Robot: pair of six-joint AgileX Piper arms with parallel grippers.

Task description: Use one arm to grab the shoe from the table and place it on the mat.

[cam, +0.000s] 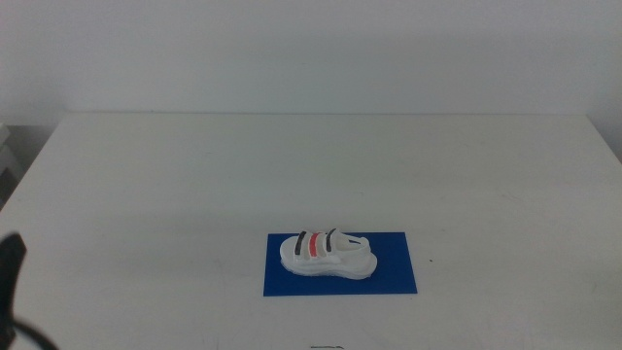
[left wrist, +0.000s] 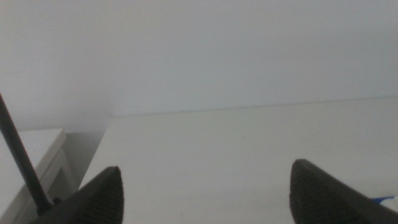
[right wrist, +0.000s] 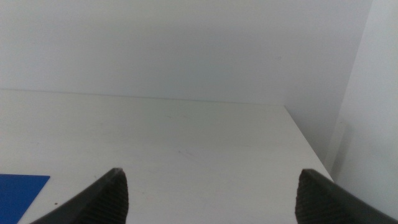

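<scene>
Your shoe (cam: 326, 255) sits on the blue mat (cam: 394, 274), lying lengthwise along it with its thick white sole down and its two black straps and one red strap facing up; it covers the mat's left and middle part and leaves a bare blue strip on the right. The mat lies flat on the white surface (cam: 311, 165), toward the near edge in the middle view. Your left end effector (left wrist: 205, 193) is well apart from the shoe, with only a dark piece of that arm at the lower left edge of the middle view; its jaws stand wide apart and hold nothing. Your right end effector (right wrist: 208, 196) is out of the middle view, jaws likewise spread wide and bare, with a corner of the mat (right wrist: 18, 193) showing beside one jaw. Nothing stands between either end effector and the shoe.
</scene>
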